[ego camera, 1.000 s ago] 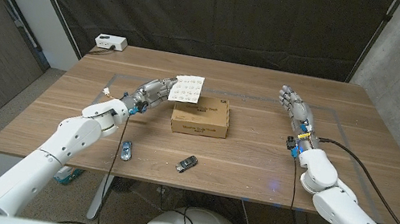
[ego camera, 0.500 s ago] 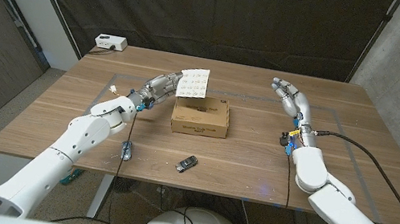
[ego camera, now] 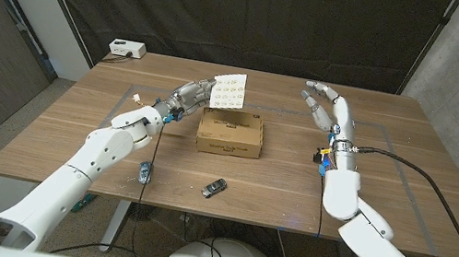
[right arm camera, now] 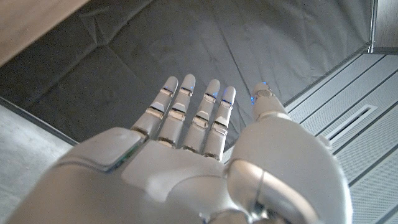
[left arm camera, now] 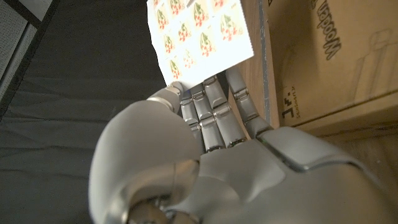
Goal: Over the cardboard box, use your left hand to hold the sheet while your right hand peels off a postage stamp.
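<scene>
- A white outlet box sits at the table's far left corner, with a cable running off the edge.
- The left arm reaches in from the near left, its hand raised over the table just left of the box.
- The left hand's fingers pinch the lower edge of the sheet; in the left wrist view the sheet stands up past the fingertips, printed with rows of small red-and-green stamps.
- In the head view the sheet is held tilted above the box's far left corner, clear of its lid.
- The box is cardboard, closed, lying flat at mid-table with dark print on top; the left wrist view shows its side close beside the hand.
- Near the front edge lie two small things: a blue-and-silver one left of the box and a dark, silvery one in front of it; I cannot tell what they are.
- The right hand hovers right of the box, well apart from the sheet, fingers spread and holding nothing.
- In the right wrist view the right hand's fingers are partly bent, side by side, with the thumb apart, against a dark curtain.
</scene>
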Tool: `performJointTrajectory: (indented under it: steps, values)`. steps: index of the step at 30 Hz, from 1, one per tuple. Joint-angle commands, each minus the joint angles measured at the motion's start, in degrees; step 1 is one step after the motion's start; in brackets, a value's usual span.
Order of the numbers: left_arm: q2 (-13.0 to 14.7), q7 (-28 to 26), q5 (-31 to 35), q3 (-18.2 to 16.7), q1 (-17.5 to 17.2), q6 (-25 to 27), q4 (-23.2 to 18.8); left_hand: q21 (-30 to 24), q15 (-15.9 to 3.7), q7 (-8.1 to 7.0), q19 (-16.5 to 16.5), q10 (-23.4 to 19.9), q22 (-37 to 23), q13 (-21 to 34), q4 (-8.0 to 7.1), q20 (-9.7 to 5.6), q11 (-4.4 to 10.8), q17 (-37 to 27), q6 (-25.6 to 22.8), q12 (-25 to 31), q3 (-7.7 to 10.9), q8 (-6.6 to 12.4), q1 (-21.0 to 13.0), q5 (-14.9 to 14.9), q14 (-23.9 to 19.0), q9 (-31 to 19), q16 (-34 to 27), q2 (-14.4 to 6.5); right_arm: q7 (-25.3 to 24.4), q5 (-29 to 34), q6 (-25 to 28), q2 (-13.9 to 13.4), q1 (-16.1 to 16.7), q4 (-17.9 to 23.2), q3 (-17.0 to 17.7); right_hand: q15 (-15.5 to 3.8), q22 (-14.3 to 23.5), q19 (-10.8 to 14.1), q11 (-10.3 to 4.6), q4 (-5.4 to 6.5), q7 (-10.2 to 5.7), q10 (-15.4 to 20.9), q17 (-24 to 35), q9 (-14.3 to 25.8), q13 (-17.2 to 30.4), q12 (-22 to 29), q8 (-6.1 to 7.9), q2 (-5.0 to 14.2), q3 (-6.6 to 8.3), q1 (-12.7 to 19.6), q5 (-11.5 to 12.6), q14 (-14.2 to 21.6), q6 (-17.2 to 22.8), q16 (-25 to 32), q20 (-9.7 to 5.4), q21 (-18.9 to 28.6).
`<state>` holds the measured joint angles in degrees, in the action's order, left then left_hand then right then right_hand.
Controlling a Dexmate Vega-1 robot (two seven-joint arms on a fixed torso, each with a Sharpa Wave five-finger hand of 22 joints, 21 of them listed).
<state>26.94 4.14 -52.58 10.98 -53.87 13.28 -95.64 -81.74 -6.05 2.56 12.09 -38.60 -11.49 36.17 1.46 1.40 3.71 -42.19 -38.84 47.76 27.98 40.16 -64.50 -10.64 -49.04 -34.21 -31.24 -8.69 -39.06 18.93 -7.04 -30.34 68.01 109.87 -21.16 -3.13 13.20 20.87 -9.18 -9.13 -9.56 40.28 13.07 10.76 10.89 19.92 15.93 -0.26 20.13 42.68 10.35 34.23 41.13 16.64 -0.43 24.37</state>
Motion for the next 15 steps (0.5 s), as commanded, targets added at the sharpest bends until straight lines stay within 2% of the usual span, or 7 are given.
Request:
performJointTrajectory:
  steps: [1, 7, 10, 15]
  values:
    - [-1.0, -4.1, -0.8, 0.4, 1.2, 3.1, -2.5, -0.8, -5.39, -1.62, 1.8, -5.8, 0.4, -2.0, 0.64, -0.11, 4.59, 1.9, -4.3, -1.6, 1.18, 3.12, 0.1, -1.0, -2.2, 0.9, 1.2, 1.5, -3.6, 20.2, 1.8, 8.9, 2.7, 1.2, 2.1, -9.08, 0.2, 1.1, -0.39, 0.26, -0.58, 2.7, 1.3, 0.2, 0.1, 0.8, 0.72, -0.90, -1.40, 1.0, 0.8, 2.6, 2.8, 1.7, -0.71, 0.9]
    - [-1.8, -8.8, -1.7, 0.1, 0.8, 4.7, -4.6, -0.9, -5.52, -1.23, 4.4, -12.0, 1.2, -7.1, 2.40, -0.76, 4.06, 4.9, -9.4, -4.7, 3.80, 4.28, 0.7, -2.5, -6.1, 4.2, 3.4, 4.6, -4.4, 29.2, 1.8, 12.2, 3.7, 1.5, 3.3, -9.38, 0.3, 2.2, -0.56, 0.46, -1.13, 5.3, 2.8, 0.2, 0.2, 1.4, 0.82, -0.75, -2.47, 1.9, 1.1, 5.1, 5.1, 3.5, -0.65, 1.9]
    - [-2.2, -9.7, -2.3, 0.1, 0.8, 5.0, -5.0, -0.9, -5.58, -1.55, 5.1, -13.8, 1.2, -8.7, 2.88, -1.29, 3.69, 5.7, -11.2, -5.7, 4.71, 4.40, 1.0, -2.9, -7.6, 5.6, 3.9, 5.7, -4.1, 33.0, 1.8, 13.6, 4.1, 1.7, 3.8, -9.48, 0.3, 2.5, -0.78, 0.33, -1.16, 5.7, 3.2, 0.3, 0.2, 1.4, 0.73, -1.02, -2.80, 2.3, 1.2, 5.5, 5.3, 3.9, -0.83, 2.1]
    - [-2.7, -10.5, -3.4, 0.5, 1.6, 6.1, -5.3, -1.0, -5.54, -1.11, 6.0, -14.6, 1.2, -10.2, 3.27, -1.67, 3.71, 6.5, -13.0, -7.1, 5.88, 4.30, 1.3, -3.3, -8.6, 7.1, 4.6, 6.4, -3.4, 38.2, 1.5, 15.4, 4.3, 1.7, 4.6, -9.46, 0.4, 2.5, -1.30, 0.17, -1.62, 5.9, 3.7, 0.3, 0.2, 1.3, 0.45, -1.92, -3.56, 2.7, 1.3, 5.6, 5.4, 4.3, -1.19, 2.4]
